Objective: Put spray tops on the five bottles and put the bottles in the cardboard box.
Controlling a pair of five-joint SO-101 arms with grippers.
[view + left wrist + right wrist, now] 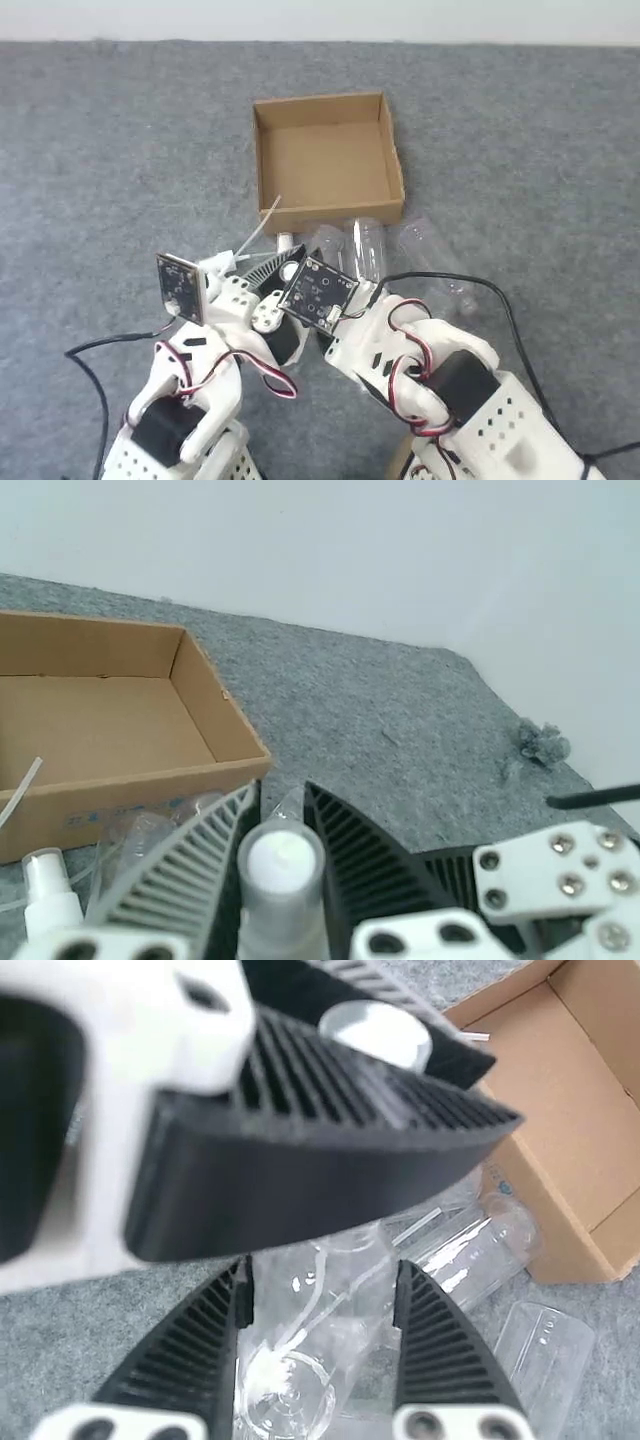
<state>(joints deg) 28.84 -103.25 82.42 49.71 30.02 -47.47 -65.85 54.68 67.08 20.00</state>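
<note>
The open cardboard box (325, 160) sits at the middle back of the grey mat. Several clear bottles (366, 246) lie without tops along its front wall. My left gripper (280, 795) is shut on a spray top (283, 862) whose round white head shows between the fingers. My right gripper (320, 1275) is close under it, its fingers on either side of a clear bottle (288, 1398) with the top's dip tube inside. In the right wrist view the left gripper's fingers (330, 1130) loom just above that bottle. Another spray top (48, 892) stands near the box.
A thin white dip tube (262, 224) slants up toward the box's front wall. Both arms crowd together at the mat's near edge (300, 300), with cables (100, 350) trailing beside them. Bare grey mat (120, 150) spreads left and right of the box.
</note>
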